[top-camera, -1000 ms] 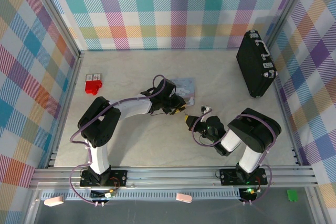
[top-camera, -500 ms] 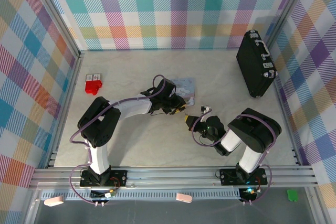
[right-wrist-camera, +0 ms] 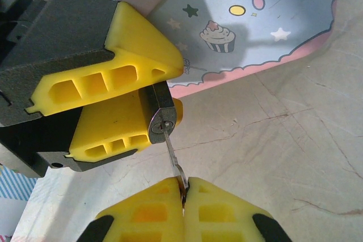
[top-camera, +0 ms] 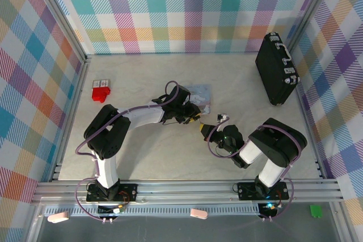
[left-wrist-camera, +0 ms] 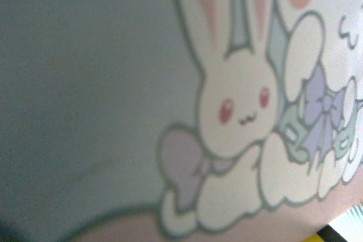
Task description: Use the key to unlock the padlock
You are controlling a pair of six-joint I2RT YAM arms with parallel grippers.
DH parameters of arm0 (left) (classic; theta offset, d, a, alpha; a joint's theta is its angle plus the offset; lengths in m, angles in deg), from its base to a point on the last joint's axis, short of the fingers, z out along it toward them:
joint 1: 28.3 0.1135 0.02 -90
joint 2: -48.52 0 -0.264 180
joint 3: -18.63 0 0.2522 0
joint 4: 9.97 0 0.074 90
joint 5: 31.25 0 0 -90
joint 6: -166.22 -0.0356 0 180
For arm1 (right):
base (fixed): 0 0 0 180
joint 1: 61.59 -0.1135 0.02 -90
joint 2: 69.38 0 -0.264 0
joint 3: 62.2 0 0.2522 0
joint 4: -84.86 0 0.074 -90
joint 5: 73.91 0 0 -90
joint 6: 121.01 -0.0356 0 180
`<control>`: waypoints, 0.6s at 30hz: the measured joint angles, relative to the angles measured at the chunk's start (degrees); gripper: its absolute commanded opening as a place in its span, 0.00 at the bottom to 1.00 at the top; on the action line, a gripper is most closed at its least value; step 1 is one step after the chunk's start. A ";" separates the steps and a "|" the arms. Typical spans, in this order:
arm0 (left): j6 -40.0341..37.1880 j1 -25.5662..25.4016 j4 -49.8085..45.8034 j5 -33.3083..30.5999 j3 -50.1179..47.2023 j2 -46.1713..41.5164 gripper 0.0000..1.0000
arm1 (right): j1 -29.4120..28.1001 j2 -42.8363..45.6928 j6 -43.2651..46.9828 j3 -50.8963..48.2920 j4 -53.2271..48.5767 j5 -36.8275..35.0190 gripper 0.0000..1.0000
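Note:
In the right wrist view, the small black padlock (right-wrist-camera: 160,111) with its silvery keyhole face sits clamped between the yellow fingers of my left gripper (right-wrist-camera: 174,88). A thin metal key (right-wrist-camera: 172,154) runs from the keyhole down to my right gripper (right-wrist-camera: 184,190), which is shut on the key's head. The key's tip is in the keyhole. From above, the left gripper (top-camera: 195,117) and the right gripper (top-camera: 205,130) meet nose to nose at mid-table, with the padlock (top-camera: 199,122) between them, just off the tin's near edge.
A pale blue-grey tin (top-camera: 198,93) with cartoon prints lies just behind the grippers; its bunny lid (left-wrist-camera: 238,111) is close under the left wrist camera. A black briefcase (top-camera: 276,69) stands at the back right. A red block (top-camera: 101,91) lies at the left.
Both grips are unchanged and the key stays in the keyhole. The right arm's elbow has shifted very slightly.

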 measured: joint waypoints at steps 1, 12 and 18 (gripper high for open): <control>-0.02 0.00 0.00 0.00 0.00 0.00 0.12 | 0.00 0.00 0.02 0.00 -0.13 0.00 0.00; -0.26 -0.26 -0.87 -0.20 0.00 0.00 0.12 | -0.11 0.00 0.02 0.37 -1.25 -0.83 0.00; -0.26 -0.33 -0.87 -0.55 0.00 0.00 0.12 | -0.11 0.00 0.04 0.63 -1.68 -0.85 0.00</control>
